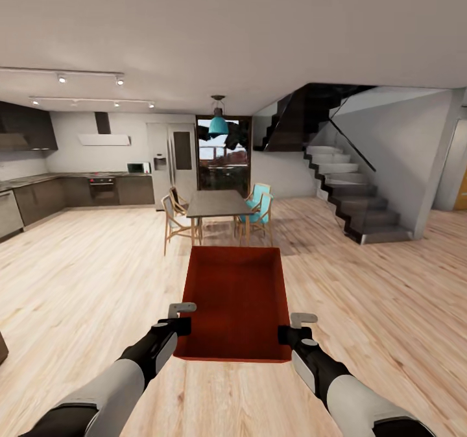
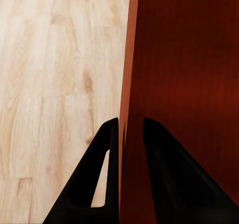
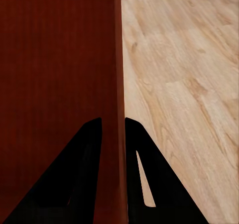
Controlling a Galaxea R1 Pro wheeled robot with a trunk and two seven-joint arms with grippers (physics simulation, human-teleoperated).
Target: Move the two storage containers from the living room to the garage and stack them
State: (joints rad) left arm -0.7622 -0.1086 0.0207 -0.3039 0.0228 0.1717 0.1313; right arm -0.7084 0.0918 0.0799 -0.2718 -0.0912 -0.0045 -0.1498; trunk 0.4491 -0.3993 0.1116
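both pincers clamp container [image 1: 237,301] walls | left pincer [image 1: 176,325] | right pincer [image 1: 290,333]

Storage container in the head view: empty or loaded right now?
Empty: the storage container shows only its bare red floor, held level between the left gripper and right gripper.

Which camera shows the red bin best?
The head view: the whole open-top bin shows, held between left gripper and right gripper. Each wrist view shows just one side wall pinched between fingers.

Bright, even, soft-shadowed render; ceiling spotlights [image 1: 62,79]; slight wide-angle stretch.
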